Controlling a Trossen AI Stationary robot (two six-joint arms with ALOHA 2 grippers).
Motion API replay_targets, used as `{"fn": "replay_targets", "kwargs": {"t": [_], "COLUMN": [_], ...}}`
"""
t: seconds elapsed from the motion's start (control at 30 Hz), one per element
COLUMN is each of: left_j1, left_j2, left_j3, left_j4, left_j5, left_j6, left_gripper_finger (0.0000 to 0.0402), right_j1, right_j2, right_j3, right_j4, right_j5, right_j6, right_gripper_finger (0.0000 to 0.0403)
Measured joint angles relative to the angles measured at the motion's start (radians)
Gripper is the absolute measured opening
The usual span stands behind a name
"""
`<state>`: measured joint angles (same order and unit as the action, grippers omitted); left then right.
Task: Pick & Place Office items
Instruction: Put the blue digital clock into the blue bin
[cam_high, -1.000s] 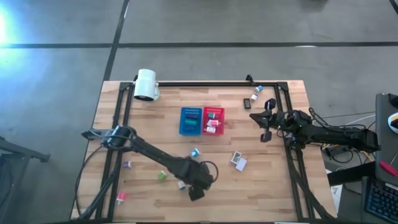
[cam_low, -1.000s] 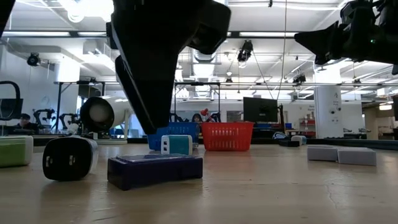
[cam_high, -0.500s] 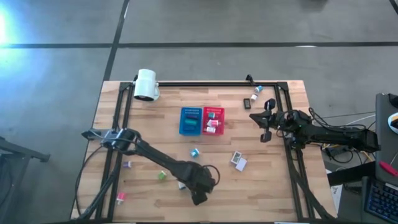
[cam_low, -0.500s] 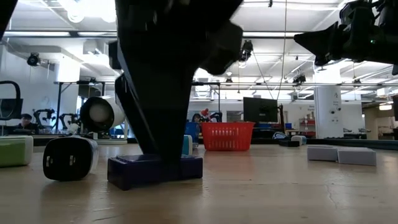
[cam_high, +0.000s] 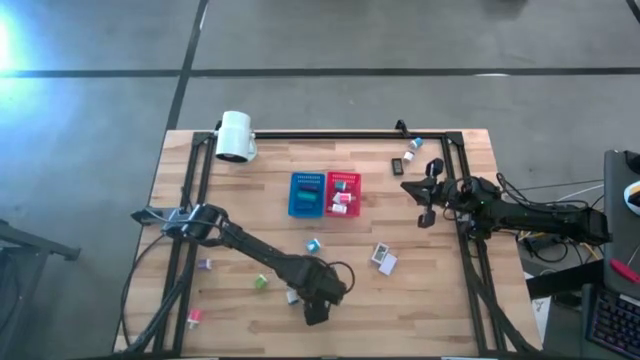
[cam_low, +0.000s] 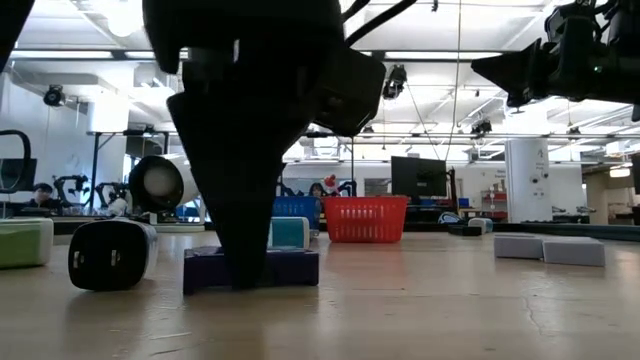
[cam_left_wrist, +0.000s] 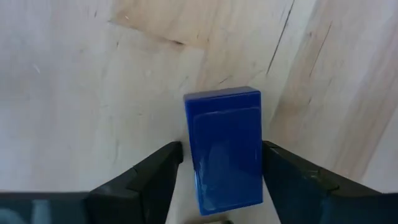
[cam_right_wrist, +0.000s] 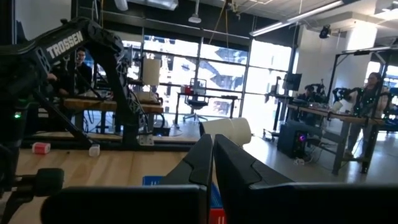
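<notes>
Straddling a small dark-blue rectangular plastic block (cam_left_wrist: 225, 149) that lies flat near the front edge of the pale wooden bench (cam_high: 440, 300), the left gripper (cam_left_wrist: 221, 163) holds its jaws apart, one on each long side. The right gripper (cam_high: 424, 200), jaws together, hangs above the bench's right side.

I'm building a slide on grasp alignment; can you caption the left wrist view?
Left gripper open, its dark fingers straddling a flat blue rectangular block on the light wooden table.
</notes>
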<state>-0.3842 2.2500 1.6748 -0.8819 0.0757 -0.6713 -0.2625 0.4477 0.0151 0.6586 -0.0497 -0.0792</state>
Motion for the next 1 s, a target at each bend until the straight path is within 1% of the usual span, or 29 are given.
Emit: {"fn": "replay_targets", "kwargs": {"t": [0.1,0.23,0.4,0.47,0.53,0.63,0.73,0.8,0.87,0.93,1.0], "left_j1": [0.007,0.008,0.008,0.011,0.021,0.028,0.036,0.043,0.049,0.06,0.075], "left_j2": [-0.001,-0.001,-0.026,-0.048,-0.099,-0.245,-0.426,-0.562,-0.719,-0.875,-1.015], "left_j3": [-0.016,-0.018,-0.021,-0.024,-0.022,-0.03,-0.113,-0.214,-0.344,-0.489,-0.654], "left_j4": [0.012,0.015,0.022,0.059,0.062,0.095,0.191,0.296,0.399,0.459,0.49], "left_j5": [0.0,0.008,0.01,-0.01,-0.045,-0.146,-0.227,-0.285,-0.379,-0.492,-0.584], "left_j6": [0.05,0.131,0.221,0.256,0.277,0.321,0.356,0.404,0.427,0.4,0.355], "left_gripper_finger": [0.0207,0.0148,0.0146,0.0146,0.0146,0.0146,0.0146,0.0146,0.0146,0.0146,0.0146], "right_j1": [0.0,0.0,0.0,0.0,0.0,0.0,0.0,0.0,0.0,0.0,0.0], "right_j2": [0.0,0.0,0.0,0.0,0.0,-0.001,0.001,0.001,0.001,0.001,0.001], "right_j3": [0.0,0.0,0.0,0.0,0.0,0.009,0.018,0.019,0.025,0.031,0.039], "right_j4": [-0.009,-0.009,-0.008,-0.008,-0.01,-0.029,-0.032,-0.035,-0.05,-0.064,-0.081], "right_j5": [0.0,0.0,0.0,-0.001,-0.001,-0.011,-0.015,-0.04,-0.078,-0.12,-0.13], "right_j6": [-0.004,-0.013,-0.026,-0.026,-0.026,-0.013,0.003,0.014,0.016,0.014,0.018], "right_gripper_finger": [0.0013,0.0013,0.0013,0.0013,0.0013,0.0013,0.0013,0.0013,0.0013,0.0013,0.0013]}}
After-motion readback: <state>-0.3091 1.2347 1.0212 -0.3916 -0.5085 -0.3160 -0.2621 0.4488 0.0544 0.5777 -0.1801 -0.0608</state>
